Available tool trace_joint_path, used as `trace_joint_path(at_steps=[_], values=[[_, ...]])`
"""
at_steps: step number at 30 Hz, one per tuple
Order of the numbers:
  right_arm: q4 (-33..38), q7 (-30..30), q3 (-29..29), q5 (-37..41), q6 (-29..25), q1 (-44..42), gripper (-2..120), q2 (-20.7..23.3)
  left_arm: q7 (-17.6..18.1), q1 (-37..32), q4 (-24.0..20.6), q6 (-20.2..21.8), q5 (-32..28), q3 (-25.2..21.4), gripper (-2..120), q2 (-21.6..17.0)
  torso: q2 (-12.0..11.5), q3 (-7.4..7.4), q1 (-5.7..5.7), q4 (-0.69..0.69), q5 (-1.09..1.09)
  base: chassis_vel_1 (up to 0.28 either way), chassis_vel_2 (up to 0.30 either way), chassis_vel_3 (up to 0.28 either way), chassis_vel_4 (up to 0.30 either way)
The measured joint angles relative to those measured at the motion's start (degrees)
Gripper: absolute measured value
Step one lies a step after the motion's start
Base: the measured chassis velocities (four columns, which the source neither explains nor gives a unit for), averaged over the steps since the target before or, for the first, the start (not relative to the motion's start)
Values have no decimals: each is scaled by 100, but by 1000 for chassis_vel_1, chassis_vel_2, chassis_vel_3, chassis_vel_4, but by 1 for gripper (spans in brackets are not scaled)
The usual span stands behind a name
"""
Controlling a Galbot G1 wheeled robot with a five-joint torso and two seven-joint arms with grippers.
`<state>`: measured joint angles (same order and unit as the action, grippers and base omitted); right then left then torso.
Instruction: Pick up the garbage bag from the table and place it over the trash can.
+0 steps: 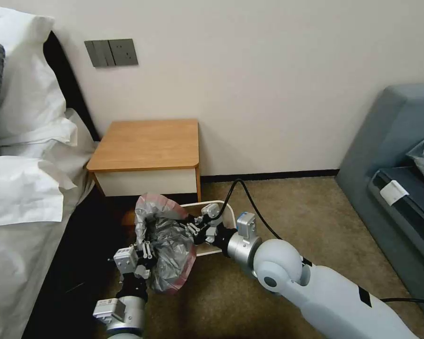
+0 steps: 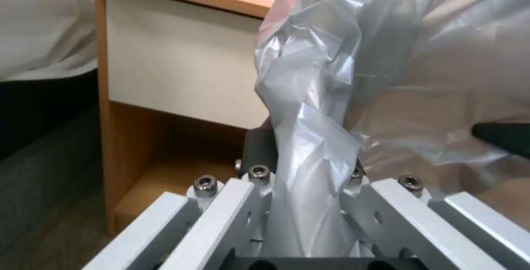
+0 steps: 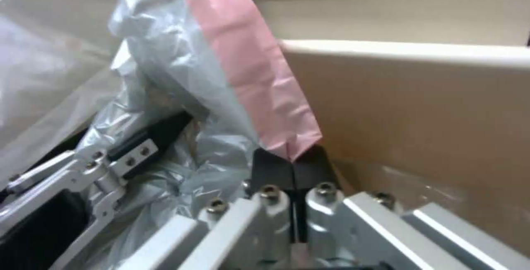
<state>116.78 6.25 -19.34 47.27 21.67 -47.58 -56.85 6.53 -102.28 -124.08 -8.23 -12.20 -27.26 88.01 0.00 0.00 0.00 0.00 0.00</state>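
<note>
Head view: garbage bag point(image 1: 169, 245) over trash can point(image 1: 217, 213), between both grippers.

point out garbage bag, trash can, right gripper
garbage bag point(image 1: 172, 256): head view, crinkled grey body.
trash can point(image 3: 420, 108): right wrist view, beige inner wall.
right gripper point(image 3: 291, 166): right wrist view, fingertips pinching the bag's pink band.

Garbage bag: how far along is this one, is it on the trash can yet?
Pickup looks done: the table top is bare and the bag is held low over the can. In hand: the left gripper clamps a twisted fold, the right gripper pinches the pink rim. Left: the bag is still bunched, not spread over the can's rim.
</note>
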Motion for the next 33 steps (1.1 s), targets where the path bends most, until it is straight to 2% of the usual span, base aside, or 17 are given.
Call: trace_joint_path(at_steps=[11,16,24,33], values=[[536,-62,284,-57,-43,-135,0,233,10,4,53,15,3,-64,7,-35,0,0,0,0,0,0,0,0,0],[652,-78,425,84,-85,183,0,247,-29,-1,120,17,98,14,7,-6,0,0,0,0,0,0,0,0,0],[-34,-126,425,173,-99,1030,0,171,-170,-79,119,-140,293,69,7,-12,0,0,0,1,0,0,0,0,0],[-532,-194,321,56,-89,1343,0,414,-196,-88,43,-328,291,-40,7,-122,0,0,0,0,0,0,0,0,0]])
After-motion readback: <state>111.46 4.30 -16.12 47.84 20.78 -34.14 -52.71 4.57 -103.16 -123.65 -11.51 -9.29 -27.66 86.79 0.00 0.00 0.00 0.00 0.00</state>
